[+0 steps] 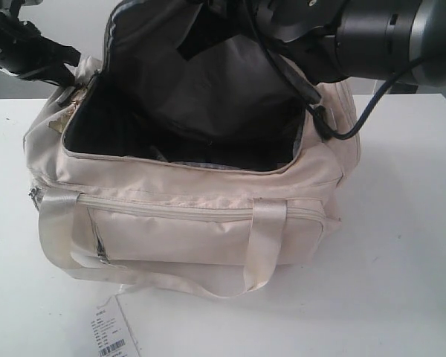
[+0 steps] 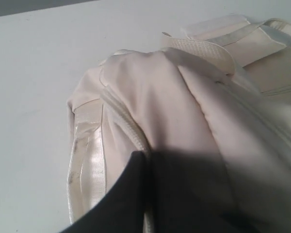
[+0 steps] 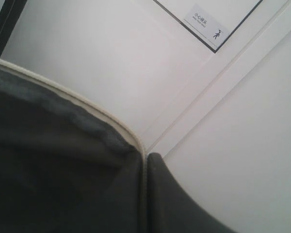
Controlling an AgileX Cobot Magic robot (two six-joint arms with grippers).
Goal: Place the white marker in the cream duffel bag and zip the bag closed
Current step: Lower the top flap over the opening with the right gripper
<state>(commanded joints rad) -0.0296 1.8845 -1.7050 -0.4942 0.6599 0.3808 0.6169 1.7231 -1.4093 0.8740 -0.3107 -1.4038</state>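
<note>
The cream duffel bag sits open on the white table, its top flap raised toward 12 o'clock with the dark lining showing. The left gripper meets the bag's end at 10 o'clock; I cannot tell its grip. The right arm enters at 1 o'clock, its gripper closed tight and out of view above the top edge of the picture. The white marker cannot be made out. A barcode tag lies at 7 o'clock.

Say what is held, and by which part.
Right gripper, shut, seems to hold up the soft cream fabric duffel bag's dark-lined top flap by its edge; left gripper's hold cannot be told.
</note>
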